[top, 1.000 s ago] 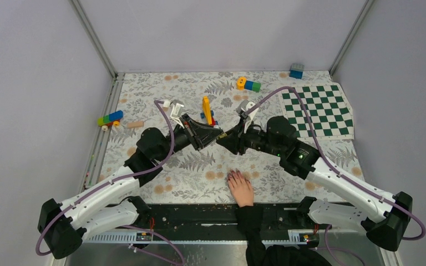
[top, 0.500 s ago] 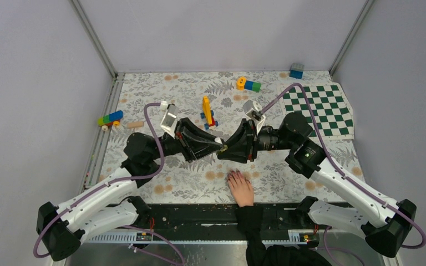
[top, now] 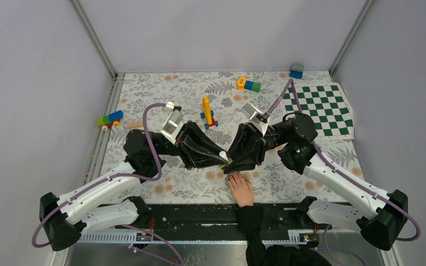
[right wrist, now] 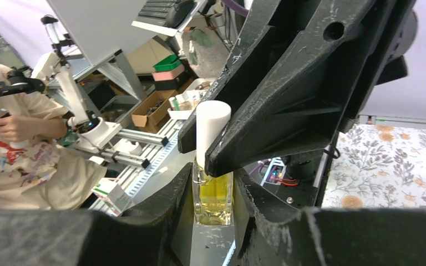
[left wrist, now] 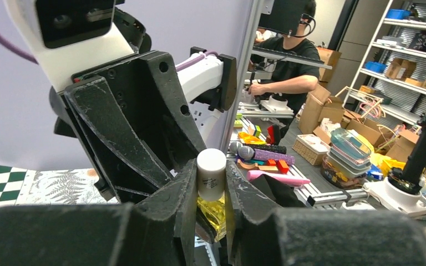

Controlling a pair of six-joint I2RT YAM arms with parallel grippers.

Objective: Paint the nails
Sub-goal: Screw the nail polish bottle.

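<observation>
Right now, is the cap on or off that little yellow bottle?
On: the white cap sits atop the bottle; whether it is screwed tight, cannot tell.

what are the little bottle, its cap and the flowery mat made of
Bottle: clear glass or hard plastic, glossy; yellow liquid shows through.
Cap: opaque white plastic, smooth and matte, probably.
Mat: printed cloth or vinyl, lying flat with a leaf-and-flower pattern; which one, the pictures leave open.

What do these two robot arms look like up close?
The left arm and right arm: white shells, black joints. The left gripper and right gripper are black, two-fingered wedges. A purple cable loops along each arm.
</observation>
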